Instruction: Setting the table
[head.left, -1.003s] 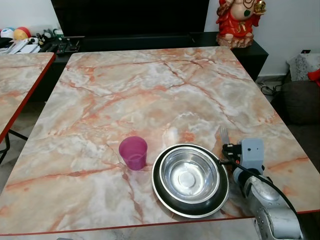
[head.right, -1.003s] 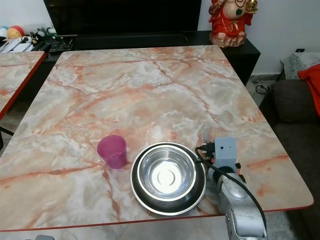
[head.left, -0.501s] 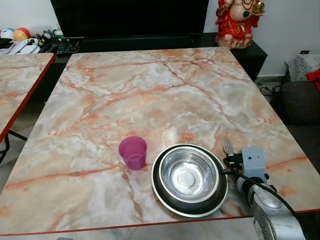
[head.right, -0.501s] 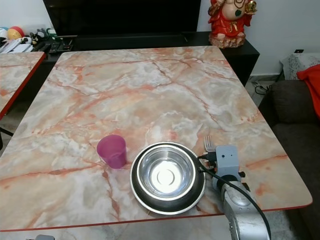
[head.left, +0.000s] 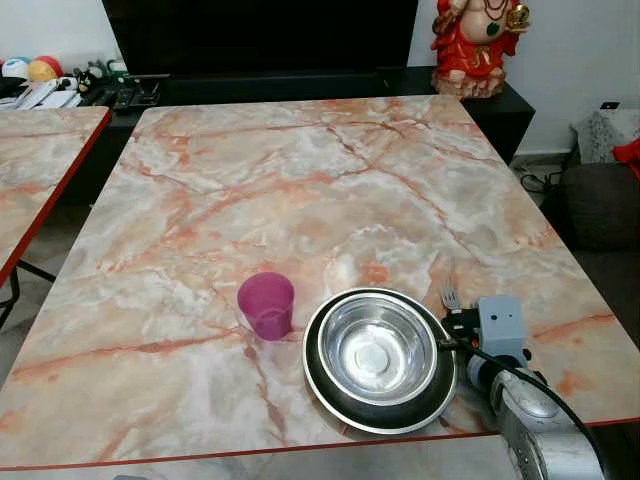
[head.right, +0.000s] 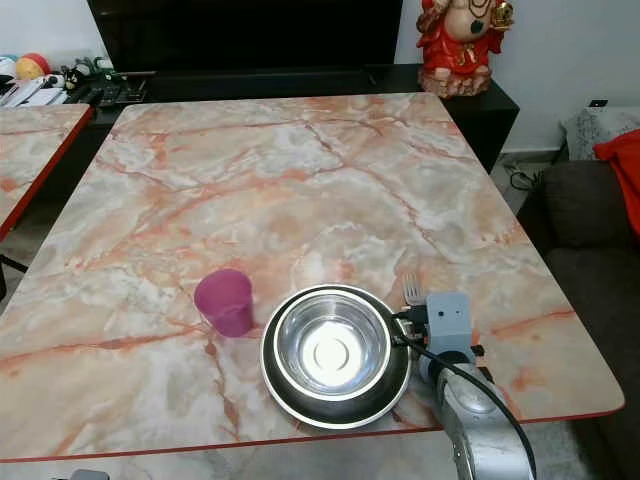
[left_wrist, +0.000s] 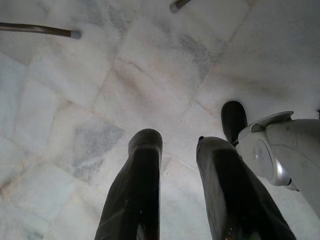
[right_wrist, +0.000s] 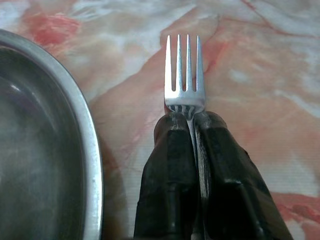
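- While the right gripper (right_wrist: 191, 122) is reaching low over the marble table (head.left: 300, 180), its two black fingers (right_wrist: 170, 165) are pressing together on the neck of a fork (right_wrist: 184, 75), just below the tines.
- The fork is sticking straight out past the fingertips, tines pointing away from the wrist, with its handle lying hidden between the fingers.
- Taking the steel bowl (head.left: 378, 350) as the landmark, the fork (head.left: 450, 296) is sitting just beside the bowl's right rim, close to it but not touching, over the pink-veined tabletop.
- The bowl is resting inside a dark plate (head.left: 325, 385) near the table's front edge.
- A purple cup (head.left: 267, 305) is standing upright just to the left of the bowl, apart from the plate's rim.
- Far beyond the bowl, a red figurine (head.left: 478, 45) is standing on a dark cabinet past the table's far right corner.
- The left gripper (left_wrist: 180, 145) is hanging idle over pale floor tiles (left_wrist: 75, 110), its fingers standing slightly apart with nothing between them.
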